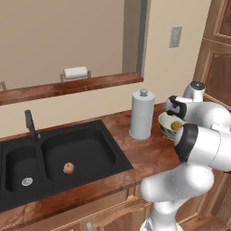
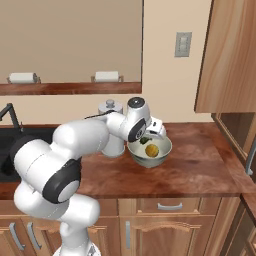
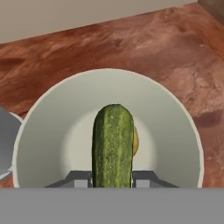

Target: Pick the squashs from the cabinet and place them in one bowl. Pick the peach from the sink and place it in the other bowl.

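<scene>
1. One yellow squash (image 2: 152,150) already lies in the pale bowl (image 3: 48,131).
2. Gripper (image 3: 112,178) hangs over that bowl, clenched on the green cucumber (image 3: 112,144), unreleased.
3. Peach (image 1: 68,168) waits in the sink (image 1: 103,131).
</scene>
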Motion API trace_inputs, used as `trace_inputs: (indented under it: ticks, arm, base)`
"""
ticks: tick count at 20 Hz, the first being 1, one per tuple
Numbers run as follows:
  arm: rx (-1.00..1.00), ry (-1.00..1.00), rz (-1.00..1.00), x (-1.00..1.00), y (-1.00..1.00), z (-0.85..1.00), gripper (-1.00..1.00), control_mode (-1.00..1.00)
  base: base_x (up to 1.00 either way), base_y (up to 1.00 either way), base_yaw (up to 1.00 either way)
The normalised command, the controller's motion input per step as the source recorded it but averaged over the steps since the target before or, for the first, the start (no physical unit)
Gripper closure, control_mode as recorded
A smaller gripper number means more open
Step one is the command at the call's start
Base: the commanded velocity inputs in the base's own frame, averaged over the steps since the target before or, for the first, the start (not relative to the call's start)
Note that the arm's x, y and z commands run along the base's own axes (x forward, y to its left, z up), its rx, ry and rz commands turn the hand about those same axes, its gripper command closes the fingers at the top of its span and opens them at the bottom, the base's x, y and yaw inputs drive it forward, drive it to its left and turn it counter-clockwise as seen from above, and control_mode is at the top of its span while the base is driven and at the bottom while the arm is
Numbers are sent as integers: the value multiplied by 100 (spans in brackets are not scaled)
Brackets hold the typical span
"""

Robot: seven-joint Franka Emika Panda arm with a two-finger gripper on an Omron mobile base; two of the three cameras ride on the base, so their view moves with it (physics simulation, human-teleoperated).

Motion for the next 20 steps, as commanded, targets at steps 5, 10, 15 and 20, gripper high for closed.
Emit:
trace_inputs:
  ticks: [5,10,15,20]
  arm:
    - [0,0,0,2,0,-19,100,-100]
    - [0,0,0,9,0,-9,100,-100]
    - [0,0,0,9,0,-13,100,-100]
    - [0,0,0,7,0,-16,100,-100]
  base:
    - [0,0,0]
    - [0,0,0]
    - [0,0,0]
    - [0,0,0]
